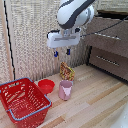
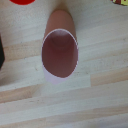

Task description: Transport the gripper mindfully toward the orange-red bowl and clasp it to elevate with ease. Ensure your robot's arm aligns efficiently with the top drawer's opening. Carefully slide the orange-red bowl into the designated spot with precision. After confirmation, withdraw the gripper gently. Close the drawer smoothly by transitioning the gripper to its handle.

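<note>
Your claw (image 1: 62, 52): white hand on the robot's arm (image 1: 74, 12), two short dark fingers with blue tips (image 1: 68, 52) pointing down, spread apart with nothing between them. It hangs well above the bench (image 1: 95, 100), over the pink cup (image 1: 65, 90).

Your target, the orange-red bowl (image 1: 46, 86): sits upright on the bench, between the red wire basket (image 1: 22, 100) and the pink cup, near both. In the wrist view you see only a sliver of the orange-red bowl at the picture's edge (image 2: 22, 2).

Pink cup: upright, open mouth up, near the middle of the wrist view (image 2: 60, 52); its inside looks bare.

Patterned packet (image 1: 66, 71): stands just behind the cup in the exterior view; what it is you cannot tell at this blur. A scrap of it may be the coloured corner in the wrist view (image 2: 121, 2).

Red wire basket: at the exterior view's left, near the bench's front edge, with a pale rim.

Top drawer (image 1: 107, 32): grey-brown front at the exterior view's right, well apart from the bowl; you cannot tell whether it stands open. Below it, a similar front framed in black (image 1: 107, 61) with a silver bar.
</note>
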